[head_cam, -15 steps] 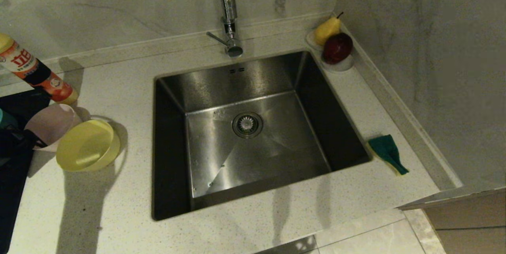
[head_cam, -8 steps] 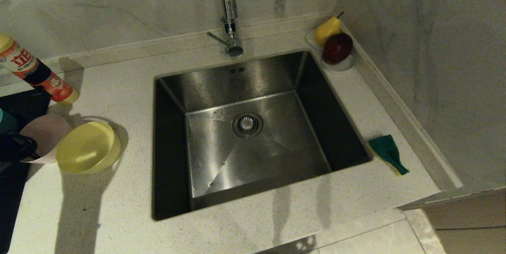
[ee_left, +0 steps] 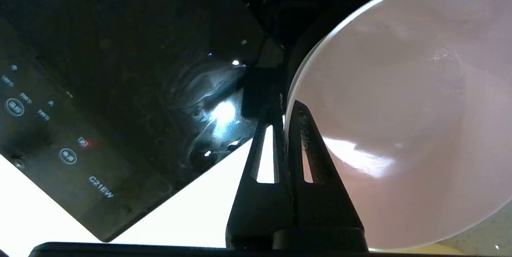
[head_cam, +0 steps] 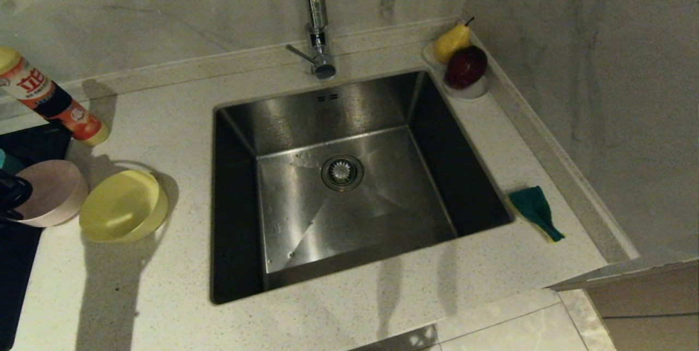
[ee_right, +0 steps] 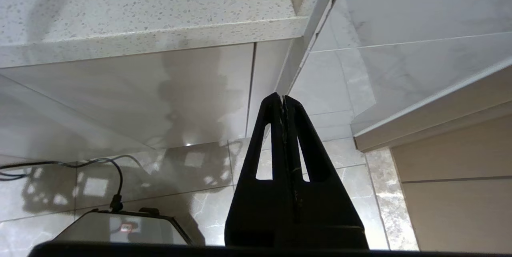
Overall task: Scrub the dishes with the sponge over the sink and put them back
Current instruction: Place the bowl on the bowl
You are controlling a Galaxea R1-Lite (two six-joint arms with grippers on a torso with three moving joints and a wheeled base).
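Note:
My left gripper (ee_left: 285, 103) is shut on the rim of the pale pink bowl (ee_left: 400, 109), one finger inside it and one outside. In the head view that pink bowl (head_cam: 50, 191) sits at the far left of the counter, with the gripper (head_cam: 10, 198) at the picture's edge. Beside it a yellow bowl (head_cam: 123, 206) leans tilted. The steel sink (head_cam: 349, 187) lies in the middle under the chrome tap (head_cam: 317, 18). To the sink's right the green-and-yellow sponge (head_cam: 535, 212) lies on the counter. My right gripper (ee_right: 283, 99) hangs shut and empty below the counter's front edge.
A black cooktop (ee_left: 100, 89) lies under the left gripper. An orange-labelled bottle (head_cam: 52, 102) leans at the back left. In the back right corner, a white saucer (head_cam: 474, 89) holds a pear and a red apple. Walls close the back and right sides.
My left gripper has shut on the pink bowl's rim and drawn it a little to the left. The bowl has tipped from steeply tilted to nearly level. The yellow bowl barely shifted.

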